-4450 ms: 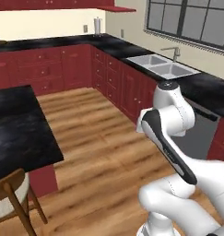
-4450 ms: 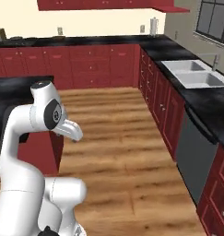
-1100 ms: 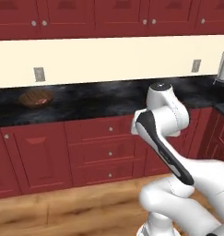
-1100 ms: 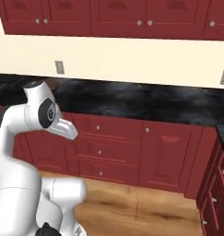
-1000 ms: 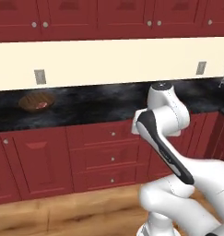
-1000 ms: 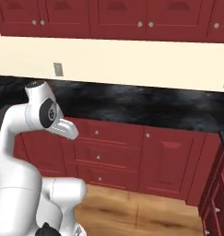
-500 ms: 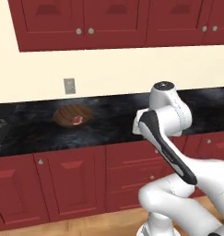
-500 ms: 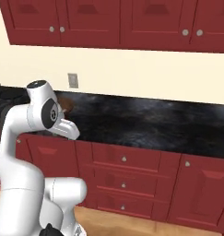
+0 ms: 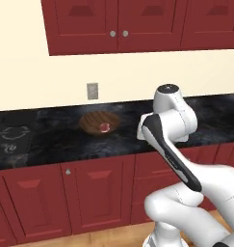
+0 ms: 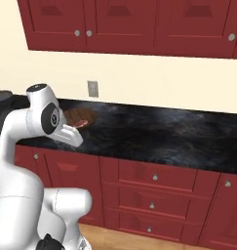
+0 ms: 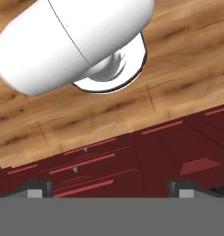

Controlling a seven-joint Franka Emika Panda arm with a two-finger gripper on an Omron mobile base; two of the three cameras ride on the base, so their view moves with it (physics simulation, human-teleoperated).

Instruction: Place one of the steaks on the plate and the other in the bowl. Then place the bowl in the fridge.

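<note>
The dark brown wooden bowl (image 9: 99, 123) sits on the black counter (image 9: 60, 144) below a wall socket. A small red steak (image 9: 105, 127) lies inside it. In the right base view the bowl (image 10: 82, 116) with the steak (image 10: 80, 124) shows just past my arm's wrist, partly covered by it. My arm is folded close to the base, well short of the bowl. In the hand view the gripper (image 11: 111, 188) points down at the wooden floor and the red cabinet fronts, its fingertips (image 11: 37, 186) far apart and holding nothing. The plate and the fridge are out of view.
A black cooktop (image 9: 11, 137) is set into the counter left of the bowl. Red drawers and doors (image 10: 154, 193) run under the counter and red wall cabinets (image 9: 118, 21) hang above. A dark round object (image 10: 2, 95) sits at the counter's far left.
The whole picture has shifted as the base drove and turned: the counter with the bowl now sits closer and nearer the middle. The arm keeps its folded pose and the gripper stays open.
</note>
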